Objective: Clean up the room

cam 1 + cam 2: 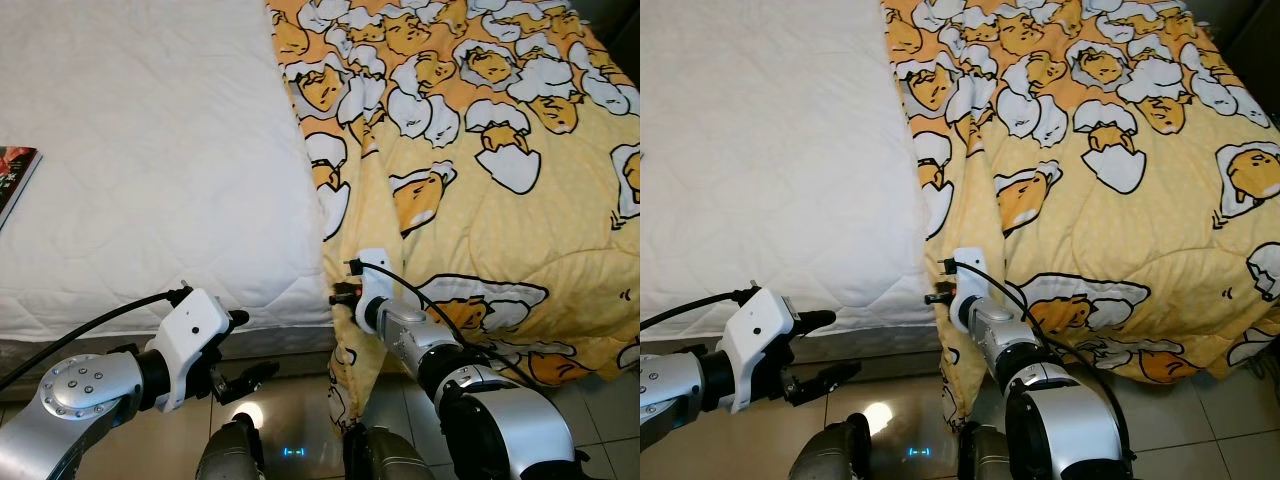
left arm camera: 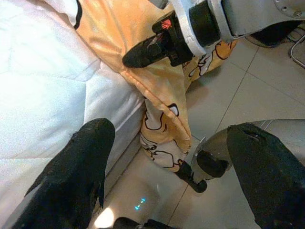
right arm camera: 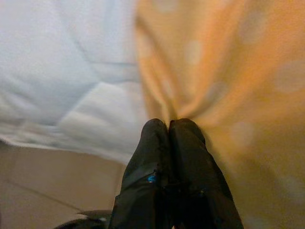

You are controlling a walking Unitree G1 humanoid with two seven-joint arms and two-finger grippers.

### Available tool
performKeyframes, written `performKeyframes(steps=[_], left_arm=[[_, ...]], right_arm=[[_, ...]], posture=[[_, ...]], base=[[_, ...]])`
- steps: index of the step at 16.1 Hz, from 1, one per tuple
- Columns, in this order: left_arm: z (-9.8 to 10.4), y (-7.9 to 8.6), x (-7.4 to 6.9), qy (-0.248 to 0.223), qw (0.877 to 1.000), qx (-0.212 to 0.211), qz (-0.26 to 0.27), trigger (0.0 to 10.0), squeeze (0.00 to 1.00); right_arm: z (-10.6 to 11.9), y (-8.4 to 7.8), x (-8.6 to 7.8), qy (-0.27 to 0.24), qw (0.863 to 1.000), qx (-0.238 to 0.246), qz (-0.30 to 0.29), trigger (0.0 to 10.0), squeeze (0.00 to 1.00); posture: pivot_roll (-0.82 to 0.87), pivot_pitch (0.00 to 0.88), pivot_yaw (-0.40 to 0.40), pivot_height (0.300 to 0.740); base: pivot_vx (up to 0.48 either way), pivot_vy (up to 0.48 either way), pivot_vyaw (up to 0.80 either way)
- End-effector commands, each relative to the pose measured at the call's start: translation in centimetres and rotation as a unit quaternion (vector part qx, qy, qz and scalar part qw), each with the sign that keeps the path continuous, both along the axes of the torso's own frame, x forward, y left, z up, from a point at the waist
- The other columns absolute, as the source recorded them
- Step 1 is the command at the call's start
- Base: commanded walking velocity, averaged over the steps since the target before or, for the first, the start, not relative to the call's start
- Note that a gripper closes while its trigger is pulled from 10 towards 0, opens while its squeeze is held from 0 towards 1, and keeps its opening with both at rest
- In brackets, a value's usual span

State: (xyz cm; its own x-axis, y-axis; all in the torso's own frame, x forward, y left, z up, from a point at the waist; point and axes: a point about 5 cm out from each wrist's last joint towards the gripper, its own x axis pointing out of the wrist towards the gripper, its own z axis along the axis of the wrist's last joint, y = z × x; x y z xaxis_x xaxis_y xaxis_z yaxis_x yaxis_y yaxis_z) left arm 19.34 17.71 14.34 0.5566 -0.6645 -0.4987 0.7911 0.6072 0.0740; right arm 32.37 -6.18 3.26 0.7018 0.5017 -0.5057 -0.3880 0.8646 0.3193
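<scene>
Your right gripper (image 1: 338, 297) pinches the yellow egg-print blanket (image 1: 480, 170) edge at 6 o'clock; left gripper (image 1: 245, 375) hangs open, empty.

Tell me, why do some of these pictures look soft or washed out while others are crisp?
Both eye views are sharp and evenly lit, with a lamp glare on the floor tiles. The left wrist view blows out the white mattress and blurs its own near fingers. The right wrist view is soft throughout: the yellow blanket is a smear, and the closed fingers are dim.
</scene>
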Motion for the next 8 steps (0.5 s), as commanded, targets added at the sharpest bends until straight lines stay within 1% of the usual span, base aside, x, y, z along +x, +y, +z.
performKeyframes(steps=[1,3,4,6,7,8], left_arm=[[-0.3,-0.2,-0.1,0.001,1.0,0.0,-0.004,10.0,0.0],[-0.3,-0.2,0.0,0.0,1.0,-0.001,-0.003,10.0,0.0],[-0.3,-0.2,0.0,-0.001,1.0,-0.001,-0.002,10.0,0.0],[-0.4,-0.1,-0.1,-0.002,1.0,-0.001,0.0,10.0,0.0],[-0.4,-0.1,-0.1,-0.002,1.0,-0.001,0.001,10.0,0.0],[-0.4,-0.1,-0.1,-0.002,1.0,0.0,0.001,10.0,0.0]], right_arm=[[-0.3,0.4,-0.5,0.013,0.999,0.024,0.023,0.0,0.0],[-0.3,1.2,-1.0,0.019,0.997,0.049,0.059,0.0,0.0],[-0.2,1.9,-1.2,0.019,0.994,0.062,0.084,0.0,0.0],[0.0,2.8,-1.4,0.009,0.992,0.064,0.111,0.0,0.0],[0.1,3.0,-1.4,0.003,0.991,0.055,0.119,0.0,0.0],[0.1,3.1,-1.4,-0.007,0.992,0.029,0.125,0.0,0.0]], posture=[[0.12,0.183,-0.049,0.74],[0.12,0.18,-0.051,0.74],[0.12,0.18,-0.052,0.74],[0.12,0.179,-0.054,0.74],[0.12,0.178,-0.056,0.74],[0.12,0.178,-0.056,0.74]], base=[[0.0,0.0,0.0],[0.0,0.0,0.0],[0.0,0.0,0.0],[0.0,0.0,0.0],[0.0,0.0,0.0],[0.0,0.0,0.0]])
